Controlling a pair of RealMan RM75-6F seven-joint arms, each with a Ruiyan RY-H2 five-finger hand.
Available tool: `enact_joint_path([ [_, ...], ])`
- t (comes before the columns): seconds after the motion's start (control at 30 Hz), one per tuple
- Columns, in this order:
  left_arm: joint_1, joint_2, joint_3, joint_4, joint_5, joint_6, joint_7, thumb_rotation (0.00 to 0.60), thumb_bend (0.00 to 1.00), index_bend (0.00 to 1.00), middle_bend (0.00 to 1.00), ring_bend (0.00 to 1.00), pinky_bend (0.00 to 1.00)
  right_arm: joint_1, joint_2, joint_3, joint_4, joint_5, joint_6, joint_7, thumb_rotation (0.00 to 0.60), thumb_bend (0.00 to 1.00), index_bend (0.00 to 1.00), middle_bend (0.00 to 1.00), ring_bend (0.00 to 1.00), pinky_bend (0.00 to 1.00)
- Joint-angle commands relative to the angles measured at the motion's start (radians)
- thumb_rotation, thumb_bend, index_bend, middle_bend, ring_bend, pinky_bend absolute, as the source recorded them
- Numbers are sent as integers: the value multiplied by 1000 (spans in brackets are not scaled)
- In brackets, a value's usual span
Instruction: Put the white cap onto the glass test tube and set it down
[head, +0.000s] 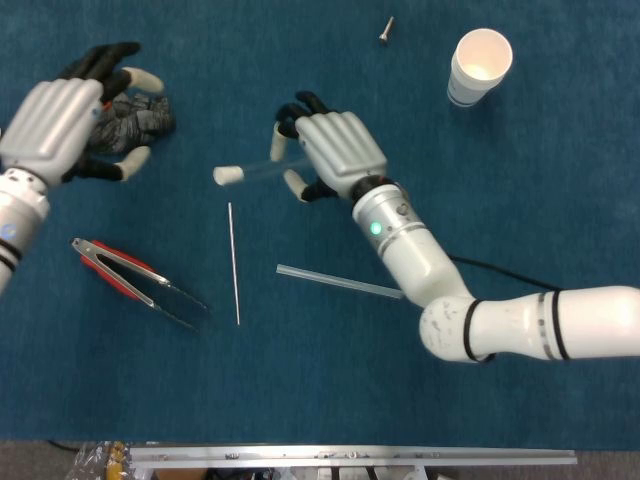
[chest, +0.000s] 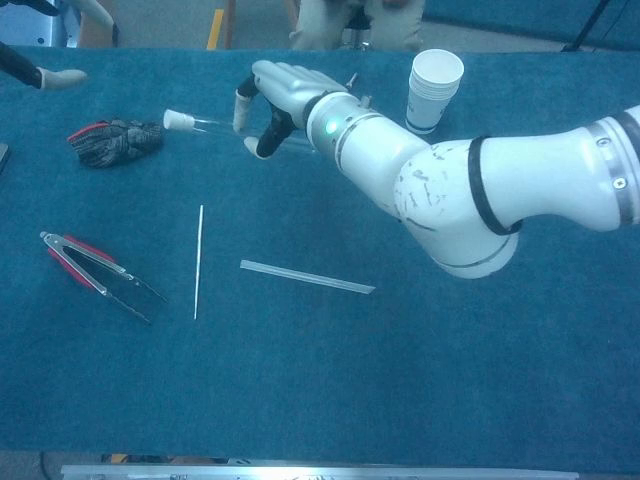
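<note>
The right hand (head: 335, 152) pinches the glass test tube (head: 262, 168) between its thumb and a fingertip; its other fingers are loosely curled over the tube's right portion. The tube lies roughly level, its capped end pointing left. The white cap (head: 227, 175) sits on that left end, clear of the hand. The tube is held well clear of the table.

The left hand (head: 62, 128) is well apart from the tube, at the far left. Its fingers are spread and hold nothing.

Surrounding items:
- A dark glove (head: 140, 118) lies just beside the left hand, on its right, left of the cap.
- A thin rod (head: 234, 263) lies on the blue cloth near of the cap, running near to far.
- A clear flat strip (head: 335, 282) lies to the right of the rod, near of the right hand; its right end passes under the right forearm.
- Red-handled tongs (head: 135, 282) lie at the near left.
- A stack of paper cups (head: 477, 65) stands at the far right.
- A small screw (head: 386, 30) lies left of the cups, at the far edge.

Nothing lies between the two hands except the glove and the capped end of the tube.
</note>
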Motion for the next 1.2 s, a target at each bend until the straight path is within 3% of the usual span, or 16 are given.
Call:
enact_joint_path([
  [0.03,48,-7,29,39,76,61,11,600,321,245,50,0,4,4,23,-36,-17,33,-1,-39,600,383,637,223,64,280],
  [0.33,130,-26,66,120,232,183,-5,600,321,252,53,0,3,25,-13,-102,51,92,-25,-85,600,383,637,223,64,281],
  [0.7,165,-38,77,143,253,202,-23,600,321,256,53,0,3,31,-107,-132,194,86,-76,-67,600,383,614,205,64,280],
  [0.97,181,-47,79,154,256,204,-42,587,321,256,53,0,3,25,-135,-145,252,59,-120,-59,600,377,352,140,61,231],
  [1.2,188,-59,78,165,268,206,-50,585,321,256,52,0,3,14,-127,-138,242,26,-126,-41,600,367,251,112,48,225],
])
